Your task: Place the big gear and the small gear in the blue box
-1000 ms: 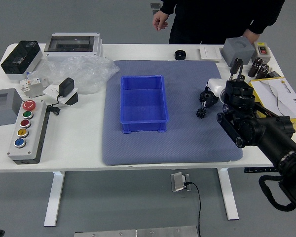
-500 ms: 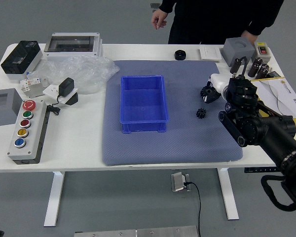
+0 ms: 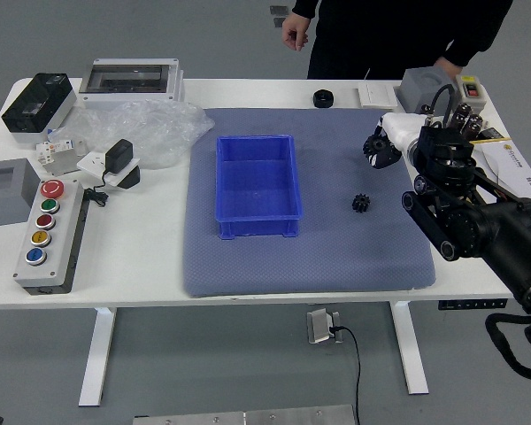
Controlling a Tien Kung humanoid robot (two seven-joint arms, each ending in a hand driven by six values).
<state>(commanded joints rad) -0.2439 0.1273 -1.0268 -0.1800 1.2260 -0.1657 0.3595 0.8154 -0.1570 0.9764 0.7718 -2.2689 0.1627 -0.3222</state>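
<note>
Right hand (image 3: pixel 405 133) over the mat (image 3: pixel 336 261), upper right; small gear (image 3: pixel 361 203) lay loose.
Dark toothed piece (image 3: pixel 375 145) at the hand's end, probably the big gear; couldn't tell how open the hand was or whether it gripped. Small gear lay on the mat, right of centre; blue box (image 3: pixel 261 227) stood upright mid-frame. A weak or off-centre grip could have dropped the piece; a low carry could have clipped the box rim. Person's one hand (image 3: pixel 296 31) hung top centre, the other (image 3: pixel 447 66) near the grey block (image 3: pixel 425 90), upper right.
</note>
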